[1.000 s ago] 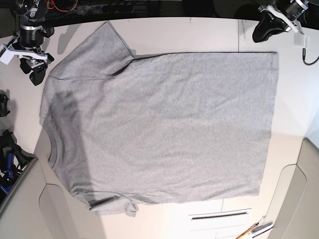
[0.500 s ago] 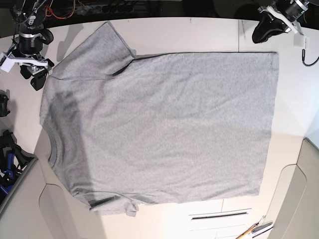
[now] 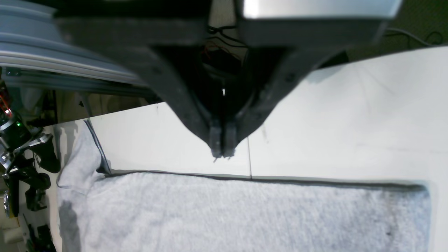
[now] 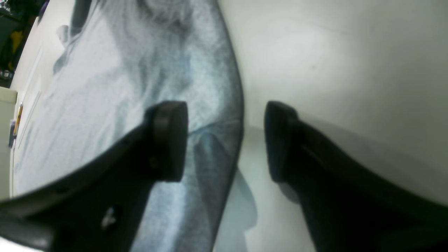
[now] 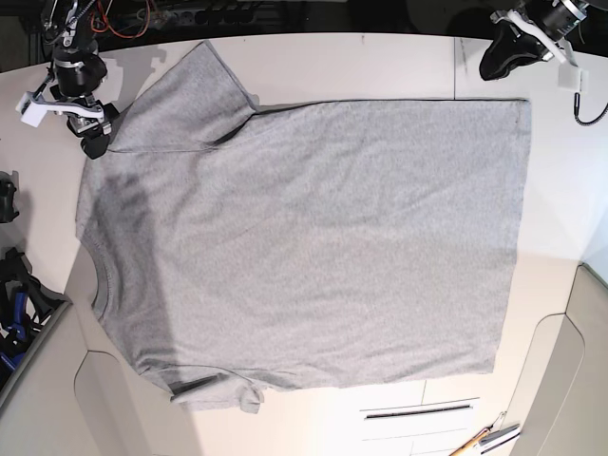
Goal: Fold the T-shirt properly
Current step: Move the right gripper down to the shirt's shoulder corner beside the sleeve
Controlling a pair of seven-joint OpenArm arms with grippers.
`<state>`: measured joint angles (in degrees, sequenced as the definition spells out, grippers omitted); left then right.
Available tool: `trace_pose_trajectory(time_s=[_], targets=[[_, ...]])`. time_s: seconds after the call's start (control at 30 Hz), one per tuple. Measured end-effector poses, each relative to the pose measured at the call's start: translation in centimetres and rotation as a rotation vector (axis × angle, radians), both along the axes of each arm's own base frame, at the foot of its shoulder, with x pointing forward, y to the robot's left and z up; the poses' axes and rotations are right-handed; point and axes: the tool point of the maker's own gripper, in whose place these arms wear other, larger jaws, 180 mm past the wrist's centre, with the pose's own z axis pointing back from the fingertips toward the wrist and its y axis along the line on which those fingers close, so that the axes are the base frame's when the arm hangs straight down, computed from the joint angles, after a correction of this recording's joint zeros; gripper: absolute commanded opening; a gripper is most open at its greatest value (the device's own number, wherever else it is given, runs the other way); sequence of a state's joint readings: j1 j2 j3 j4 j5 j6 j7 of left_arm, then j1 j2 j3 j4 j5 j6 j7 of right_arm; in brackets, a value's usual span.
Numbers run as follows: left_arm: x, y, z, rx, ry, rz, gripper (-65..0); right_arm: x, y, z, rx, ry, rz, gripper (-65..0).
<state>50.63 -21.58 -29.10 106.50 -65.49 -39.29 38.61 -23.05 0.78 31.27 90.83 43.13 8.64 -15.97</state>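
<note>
Presently the T-shirt point(image 5: 304, 247) lies flat, spread across the white surface point(image 5: 380, 66). The right gripper point(image 4: 225, 140) hovers at the sleeve edge, jaws wide, holding nothing. The left gripper point(image 3: 222, 152) stands beyond the hem corner, jaws pressed together, empty.

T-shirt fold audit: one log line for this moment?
grey cotton T-shirt: flat, unfolded | right gripper: open, at sleeve edge | left gripper: shut, empty

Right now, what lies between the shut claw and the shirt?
Only bare white table between the left gripper and the T-shirt, as the left wrist view shows.
</note>
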Motion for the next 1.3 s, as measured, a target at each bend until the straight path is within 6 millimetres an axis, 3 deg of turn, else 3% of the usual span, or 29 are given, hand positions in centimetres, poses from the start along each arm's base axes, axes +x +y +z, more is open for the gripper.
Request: trace_pose_trajectory(time_s=[0.2,0.43,0.73,1.07,1.13,1.27,1.3], targets=[[0.0,0.0,0.0,0.000,-0.001,0.000,-65.0,0.0,0.2,-0.1,0.004,0.005,0.006,-30.3],[-0.3,-0.1,-0.2,0.001,0.017,-0.010,-65.0,0.5,1.8,-0.3,0.022,0.002,0.042,-30.3],[-0.2,-0.2,-0.1,-0.013,0.012,-0.004,-65.0,0.6,2.0,-2.2,0.053,0.010,0.032,-30.3],[-0.2,-0.2,-0.1,-0.013,0.012,-0.004,-65.0,1.4,4.9,-2.6,0.080,0.008,0.105,-30.8],[-0.2,-0.2,0.0,-0.013,0.012,-0.004,-65.0,1.4,4.9,-2.6,0.079,0.009,0.106,-37.5],[0.2,-0.4,0.5,-0.056,-0.007,0.016,-65.0,1.1,5.1,-3.0,0.058,0.038,0.127,-65.0],[0.3,-0.5,0.7,-0.070,-0.014,0.022,-65.0,1.1,5.1,-3.1,0.061,0.044,0.127,-65.0]])
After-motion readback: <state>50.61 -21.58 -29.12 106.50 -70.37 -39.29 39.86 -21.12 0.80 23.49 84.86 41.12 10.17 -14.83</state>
